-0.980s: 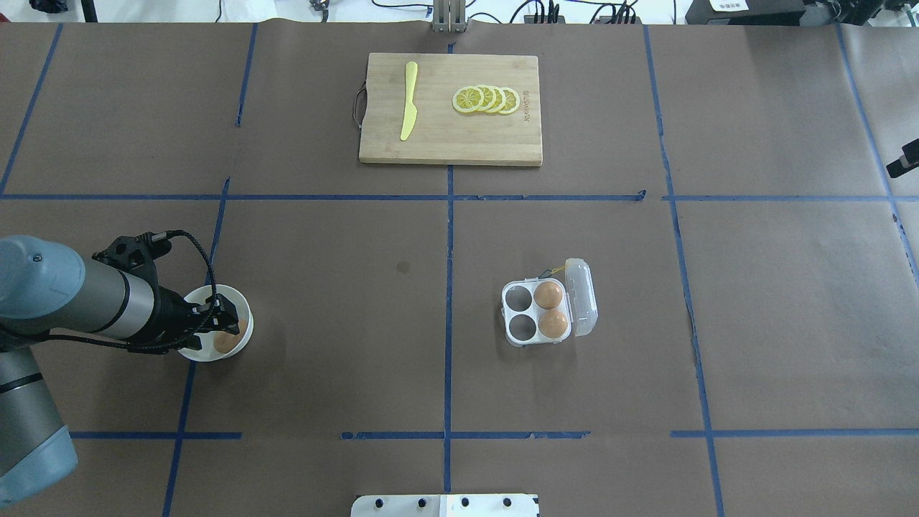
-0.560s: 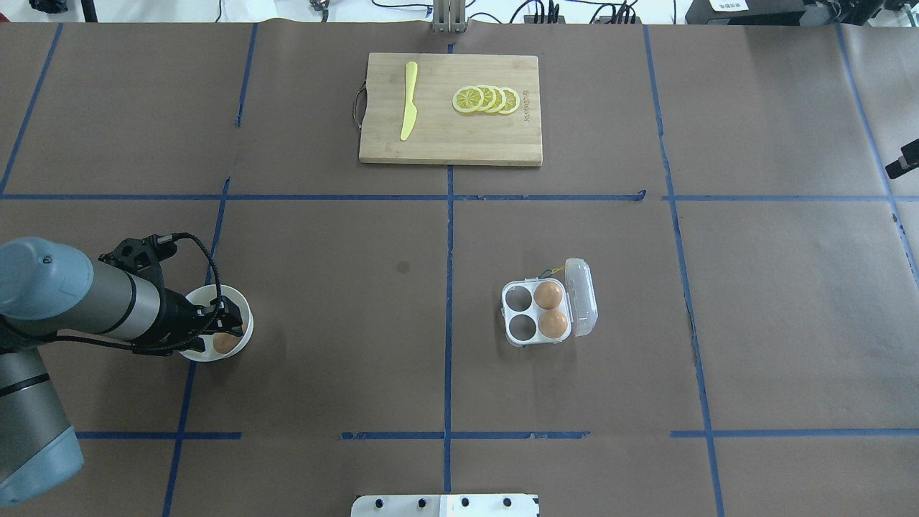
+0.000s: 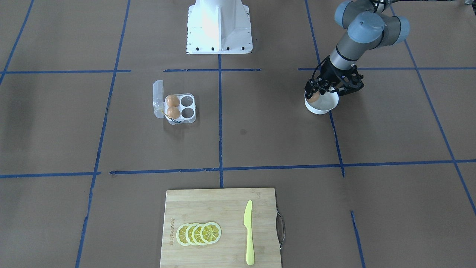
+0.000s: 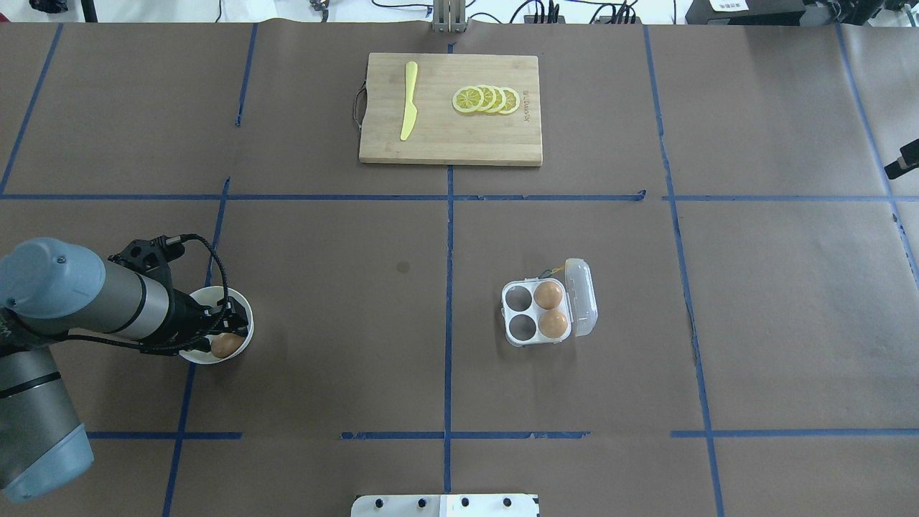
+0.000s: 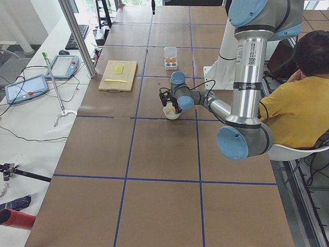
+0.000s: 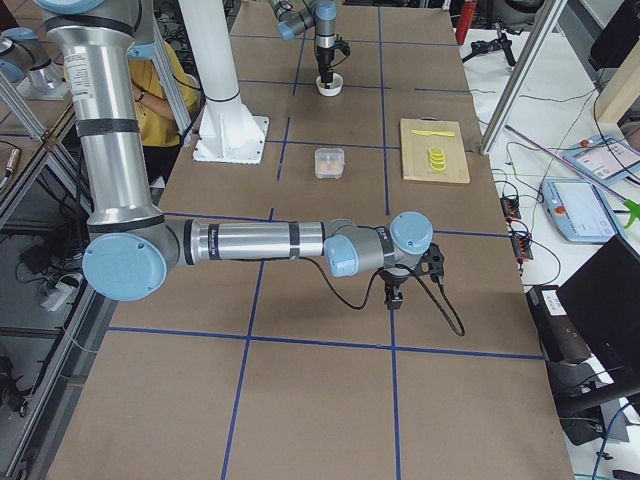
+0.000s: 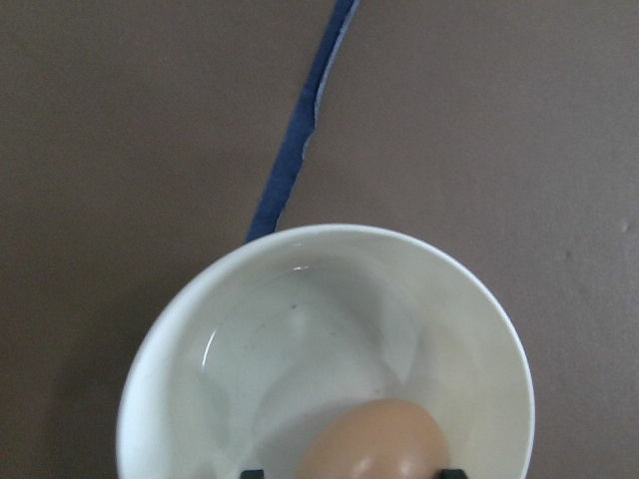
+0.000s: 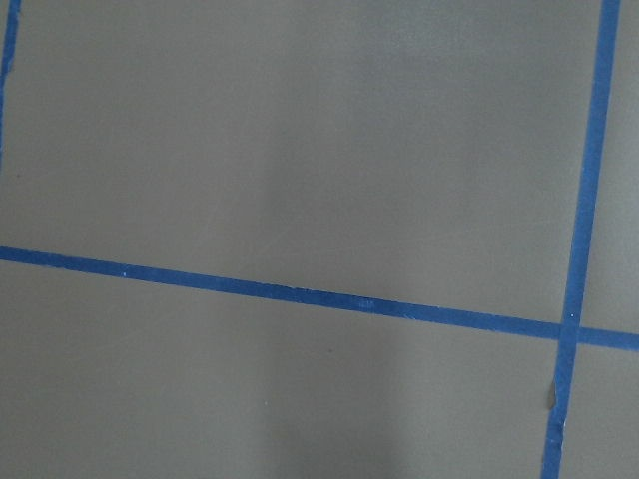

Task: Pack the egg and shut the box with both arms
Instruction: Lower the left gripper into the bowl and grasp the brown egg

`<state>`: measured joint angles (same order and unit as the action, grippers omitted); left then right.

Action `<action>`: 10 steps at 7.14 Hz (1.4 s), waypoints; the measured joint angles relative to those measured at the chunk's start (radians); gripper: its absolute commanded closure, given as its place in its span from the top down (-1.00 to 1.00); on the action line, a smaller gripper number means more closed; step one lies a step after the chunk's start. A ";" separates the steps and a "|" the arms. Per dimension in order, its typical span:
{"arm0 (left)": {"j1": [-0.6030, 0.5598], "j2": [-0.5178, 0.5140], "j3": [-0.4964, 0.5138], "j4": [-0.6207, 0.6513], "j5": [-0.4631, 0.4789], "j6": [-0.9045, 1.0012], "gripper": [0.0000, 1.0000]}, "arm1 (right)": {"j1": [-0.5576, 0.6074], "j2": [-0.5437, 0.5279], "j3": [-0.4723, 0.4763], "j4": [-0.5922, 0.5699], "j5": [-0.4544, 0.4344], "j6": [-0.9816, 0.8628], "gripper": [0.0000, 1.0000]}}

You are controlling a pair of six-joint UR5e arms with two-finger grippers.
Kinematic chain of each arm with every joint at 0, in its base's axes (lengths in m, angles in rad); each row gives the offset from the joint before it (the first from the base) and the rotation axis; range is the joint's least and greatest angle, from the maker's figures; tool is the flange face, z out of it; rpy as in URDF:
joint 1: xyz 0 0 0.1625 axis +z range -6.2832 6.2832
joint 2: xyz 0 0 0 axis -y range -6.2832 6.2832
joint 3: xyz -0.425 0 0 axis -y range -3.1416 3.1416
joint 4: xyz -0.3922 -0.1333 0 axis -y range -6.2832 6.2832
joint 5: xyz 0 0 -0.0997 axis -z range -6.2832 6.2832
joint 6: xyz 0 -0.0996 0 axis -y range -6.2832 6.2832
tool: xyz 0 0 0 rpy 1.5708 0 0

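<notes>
The egg (image 7: 369,439) is brown-orange and sits low in the left wrist view over the white bowl (image 7: 300,239), with a dark fingertip at each side of it. My left gripper (image 4: 227,336) is shut on the egg (image 4: 227,346) at the bowl's near rim (image 4: 243,305). The box (image 4: 507,310) stands open right of centre, its clear lid (image 4: 583,298) folded back. It holds two brown eggs (image 4: 549,294) in the cells beside the lid. My right gripper (image 6: 396,293) shows in the exterior right view, low over the table. It is open.
A wooden cutting board (image 4: 445,143) with a yellow knife (image 4: 408,100) and lemon slices (image 4: 487,99) lies at the far middle. The white pedestal (image 3: 219,29) stands at the robot's side. A seated person (image 5: 298,92) shows in the exterior left view.
My left arm has shifted slightly right and toward the robot. The gripper has settled around the egg at the bowl's near side. The box has not moved.
</notes>
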<state>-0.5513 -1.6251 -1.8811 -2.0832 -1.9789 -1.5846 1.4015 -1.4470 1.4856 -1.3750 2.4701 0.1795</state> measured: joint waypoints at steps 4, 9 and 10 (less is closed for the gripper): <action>0.002 -0.017 0.026 0.000 0.000 0.000 0.31 | -0.001 -0.003 0.002 0.000 0.003 0.000 1.00; 0.002 -0.015 0.027 0.001 -0.002 0.001 -1.00 | -0.001 -0.005 0.003 0.001 0.007 0.000 1.00; 0.000 -0.015 0.025 0.001 -0.002 0.002 -1.00 | -0.001 -0.005 0.003 0.001 0.007 0.000 1.00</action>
<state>-0.5509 -1.6398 -1.8556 -2.0825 -1.9813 -1.5828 1.4005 -1.4517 1.4891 -1.3745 2.4774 0.1795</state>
